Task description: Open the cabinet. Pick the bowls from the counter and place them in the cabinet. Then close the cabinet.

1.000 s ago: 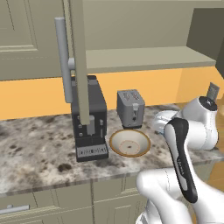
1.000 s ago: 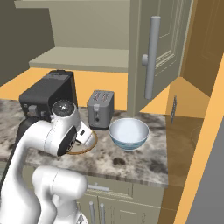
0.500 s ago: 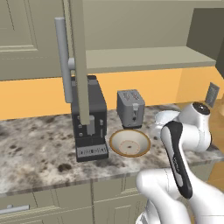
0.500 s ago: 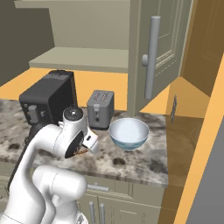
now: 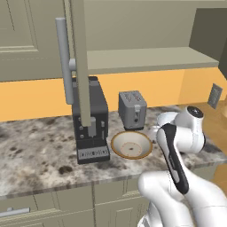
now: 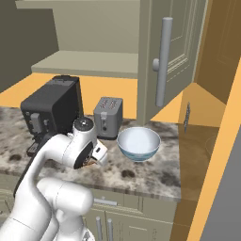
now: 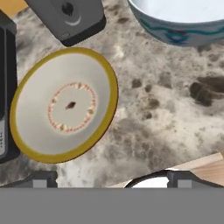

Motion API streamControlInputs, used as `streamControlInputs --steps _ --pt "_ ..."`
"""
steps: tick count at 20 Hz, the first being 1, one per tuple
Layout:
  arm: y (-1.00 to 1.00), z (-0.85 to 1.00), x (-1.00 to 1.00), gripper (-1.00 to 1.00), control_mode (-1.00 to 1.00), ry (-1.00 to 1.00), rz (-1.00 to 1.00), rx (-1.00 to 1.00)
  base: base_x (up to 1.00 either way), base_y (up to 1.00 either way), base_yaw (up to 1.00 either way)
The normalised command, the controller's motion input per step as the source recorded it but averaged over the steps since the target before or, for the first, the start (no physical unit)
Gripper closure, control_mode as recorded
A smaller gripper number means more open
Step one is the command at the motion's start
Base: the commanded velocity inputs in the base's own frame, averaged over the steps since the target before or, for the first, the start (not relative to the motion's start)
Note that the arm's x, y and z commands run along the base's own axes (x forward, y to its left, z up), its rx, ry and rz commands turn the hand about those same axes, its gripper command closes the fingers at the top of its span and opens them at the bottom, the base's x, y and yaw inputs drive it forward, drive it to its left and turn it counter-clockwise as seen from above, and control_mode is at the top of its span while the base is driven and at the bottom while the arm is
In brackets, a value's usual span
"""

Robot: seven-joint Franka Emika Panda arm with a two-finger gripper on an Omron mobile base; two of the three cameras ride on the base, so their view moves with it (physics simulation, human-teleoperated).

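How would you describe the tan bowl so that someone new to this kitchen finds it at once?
Start at the granite counter under the open cabinet. In front of the grey toaster, beside the black coffee machine, lies the tan bowl. It is wide and shallow with a cream inside; the other bowl is deeper, white and pale blue.

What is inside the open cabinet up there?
The cabinet shows one bare shelf with nothing on it. Its open door hides the left part. Both bowls, tan and white-blue, sit on the counter.
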Motion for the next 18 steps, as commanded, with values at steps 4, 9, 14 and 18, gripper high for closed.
streamControlInputs --steps 4,9,14,18 --pt "0.0 -0.14 0.28 -1.0 -1.0 0.17 0.0 0.0 0.0 0.0 0.0" --pt "0.0 -0.14 0.33 -1.0 -1.0 0.09 0.0 0.0 0.0 0.0 0.0" --pt "0.0 -0.24 0.32 -1.0 -1.0 0.01 0.0 0.01 0.0 0.0 0.0" --pt "0.0 -0.29 0.32 -1.0 -1.0 0.0 0.0 0.02 0.0 0.0 0.0"
